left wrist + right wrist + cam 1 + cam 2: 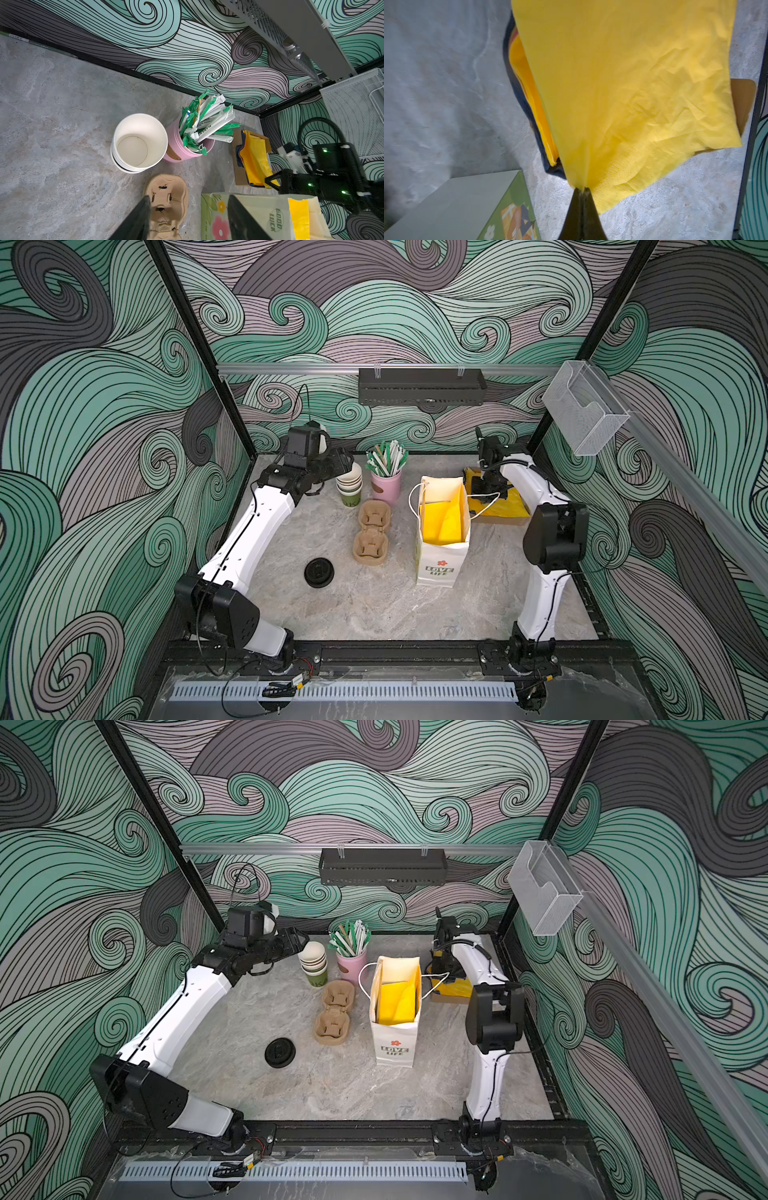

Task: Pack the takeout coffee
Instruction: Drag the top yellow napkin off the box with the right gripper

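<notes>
Cups (349, 486) stood nested in a short stack toward the back of the grey stone-patterned table (374, 614). They were olive-green outside and cream inside, mouths up and uncovered, and the top one's pale bottom showed in the left wrist view. The stack sat just beside a pink cup (386, 489) crammed with wrapped straws (385, 458), so close that I could not tell whether they touched. A black lid (319, 572) lay flat on the table, well apart from the cups and nearer the front and left. Whether it was one lid or several stacked I could not make out. Between lid and cups a brown two-cup pulp carrier (371, 537) lay.

The left gripper (344, 462) hung near the rim of the stack, on its left side in both top views, with its jaws apart and gripping nothing.

Right of the carrier a white paper bag (441, 560) stood upright and open, yellow showing inside it, its cord handles flopped outward. Behind it to the right, the right gripper (582, 189) had its jaws pressed together on the edge of a yellow napkin (633, 83). The napkin spread out over a pile (533, 99) of more napkins resting in a brown cardboard tray (742, 99).
</notes>
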Controlling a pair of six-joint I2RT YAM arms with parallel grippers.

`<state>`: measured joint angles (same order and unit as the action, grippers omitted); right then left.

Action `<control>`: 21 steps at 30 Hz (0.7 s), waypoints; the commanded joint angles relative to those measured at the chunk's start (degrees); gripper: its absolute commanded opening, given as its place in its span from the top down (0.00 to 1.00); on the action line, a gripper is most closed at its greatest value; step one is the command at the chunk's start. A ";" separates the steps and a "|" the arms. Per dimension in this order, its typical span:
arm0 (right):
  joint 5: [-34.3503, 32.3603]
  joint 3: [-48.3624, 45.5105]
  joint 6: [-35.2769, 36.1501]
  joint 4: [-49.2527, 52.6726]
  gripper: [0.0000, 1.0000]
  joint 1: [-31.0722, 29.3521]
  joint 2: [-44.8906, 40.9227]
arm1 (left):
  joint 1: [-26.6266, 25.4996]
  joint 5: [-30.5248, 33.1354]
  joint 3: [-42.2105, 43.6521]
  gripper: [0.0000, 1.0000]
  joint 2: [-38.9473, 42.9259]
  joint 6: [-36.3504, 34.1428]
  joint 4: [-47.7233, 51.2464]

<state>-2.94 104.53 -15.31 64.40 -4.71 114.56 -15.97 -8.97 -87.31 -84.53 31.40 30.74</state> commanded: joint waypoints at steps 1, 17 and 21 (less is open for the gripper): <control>8.75 -3.77 -3.84 -2.73 1.00 1.27 -4.87 | -1.28 1.15 -2.57 0.39 1.13 -1.49 -1.31; 15.63 -9.97 -2.96 -6.05 0.91 1.10 -5.06 | -5.63 3.04 -2.96 0.40 -0.54 -1.69 -2.62; 9.71 -6.09 -0.06 -4.90 0.63 -0.82 -2.71 | -5.90 3.50 -3.30 0.40 -0.34 -1.84 -2.36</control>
<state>12.23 95.61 -17.47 58.96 -3.95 110.83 -21.32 -6.57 -88.07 -84.60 30.76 28.77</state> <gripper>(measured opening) 0.338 0.604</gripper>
